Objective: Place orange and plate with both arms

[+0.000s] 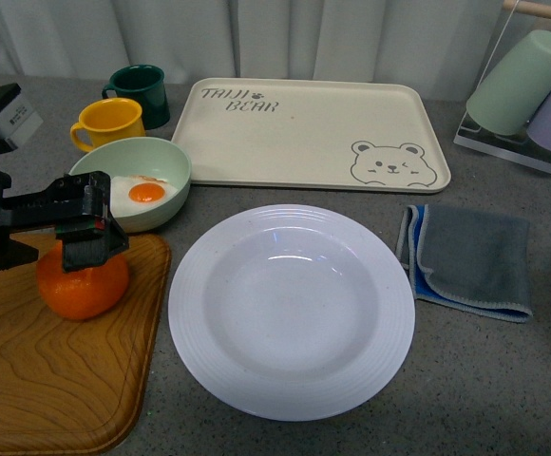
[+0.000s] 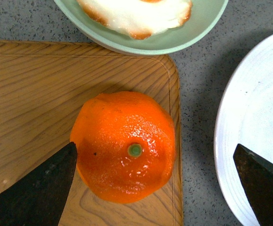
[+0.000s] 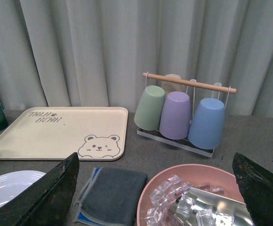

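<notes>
The orange [image 1: 84,283] sits on a wooden board [image 1: 47,370] at the front left. My left gripper [image 1: 90,233] hangs open just above it. In the left wrist view the orange [image 2: 124,146] lies stem up between the spread fingers [image 2: 37,188], nearer one finger than the other, and touches neither. The white ridged plate [image 1: 190,285] lies empty on the table in the middle, right of the board, and shows in the left wrist view [image 2: 249,113]. My right gripper [image 3: 155,188] is open and empty above a pink bowl, out of the front view. The plate's edge shows in the right wrist view [image 3: 9,186].
A pale green bowl [image 1: 176,161] with a fried egg sits behind the board, with a yellow mug [image 1: 109,122] and a dark green mug [image 1: 142,93] beyond. The bear tray [image 1: 304,133] lies at the back. A grey cloth [image 1: 470,256], a cup rack [image 1: 532,85] and a pink bowl of ice [image 3: 174,170] are on the right.
</notes>
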